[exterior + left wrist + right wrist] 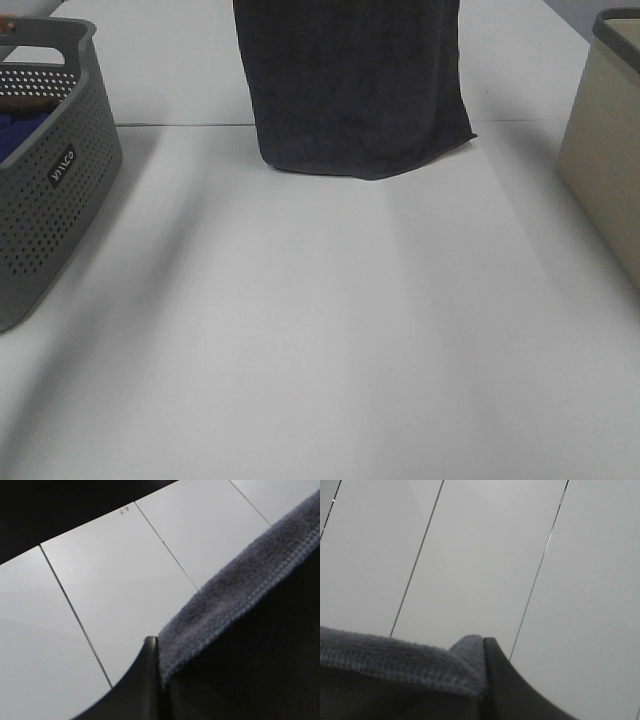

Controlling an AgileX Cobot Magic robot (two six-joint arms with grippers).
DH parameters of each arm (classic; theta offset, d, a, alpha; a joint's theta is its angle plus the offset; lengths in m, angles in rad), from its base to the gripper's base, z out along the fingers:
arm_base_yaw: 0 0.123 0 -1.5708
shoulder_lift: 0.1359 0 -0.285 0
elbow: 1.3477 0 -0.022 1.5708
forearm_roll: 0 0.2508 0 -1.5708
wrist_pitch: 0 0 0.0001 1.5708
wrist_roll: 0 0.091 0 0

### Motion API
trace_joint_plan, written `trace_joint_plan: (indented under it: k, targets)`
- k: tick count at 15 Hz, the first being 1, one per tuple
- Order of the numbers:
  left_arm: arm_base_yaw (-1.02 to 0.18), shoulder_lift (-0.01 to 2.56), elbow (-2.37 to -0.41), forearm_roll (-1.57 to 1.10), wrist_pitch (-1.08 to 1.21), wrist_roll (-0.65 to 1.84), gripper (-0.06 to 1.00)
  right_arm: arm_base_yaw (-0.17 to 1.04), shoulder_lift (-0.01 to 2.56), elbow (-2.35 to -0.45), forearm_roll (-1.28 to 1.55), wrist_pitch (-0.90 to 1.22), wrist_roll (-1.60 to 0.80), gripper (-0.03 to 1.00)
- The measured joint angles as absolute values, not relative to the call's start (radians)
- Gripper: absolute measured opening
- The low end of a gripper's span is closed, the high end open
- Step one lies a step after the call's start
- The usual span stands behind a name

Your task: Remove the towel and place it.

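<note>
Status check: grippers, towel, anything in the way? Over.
Left gripper and right gripper: jaws shut on towel. Towel hanging spread over table, out of grey basket. Basket left, beige bin right, neither in its way.

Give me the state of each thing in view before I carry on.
towel: hanging in a vertical drape over the table, gripped at its upper edge; whether its lower edge touches the table cannot be told.
left gripper: shut on the towel.
right gripper: shut on the towel.
grey basket: upright at the left, blue cloth inside.
beige bin: upright at the right, contents hidden.
</note>
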State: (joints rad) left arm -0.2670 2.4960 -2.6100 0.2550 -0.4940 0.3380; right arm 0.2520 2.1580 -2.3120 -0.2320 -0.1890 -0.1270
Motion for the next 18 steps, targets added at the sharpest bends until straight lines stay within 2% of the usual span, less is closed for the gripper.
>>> trace_joint_plan:
  k: [2,7,10,11,14,15,18]
  targets:
    - [-0.25,2.569,-2.748,0.234,-0.492,0.338,0.0,0.253,2.189,-2.328,-0.232,-0.228,-0.127,0.01]
    - [-0.252,2.577,-2.794,0.273,-0.456,0.338,0.0,0.253,2.194,-2.331,-0.233,-0.206,-0.127,0.01]
    - [-0.271,2.577,-2.794,0.349,-0.309,0.24,0.0,0.253,2.183,-2.337,-0.174,0.026,-0.126,0.01]
    - [-0.294,2.566,-2.794,0.368,-0.093,0.146,0.0,0.253,2.147,-2.337,-0.11,0.258,-0.126,0.01]
    - [-0.351,2.488,-2.794,0.314,0.456,0.124,0.0,0.255,2.052,-2.337,-0.024,0.658,-0.126,0.01]
    - [-0.36,2.465,-2.794,0.294,0.538,0.135,0.0,0.255,2.035,-2.337,-0.021,0.72,-0.126,0.01]
    - [-0.388,2.35,-2.797,0.114,1.019,0.224,0.0,0.255,1.954,-2.337,-0.013,0.972,-0.126,0.01]
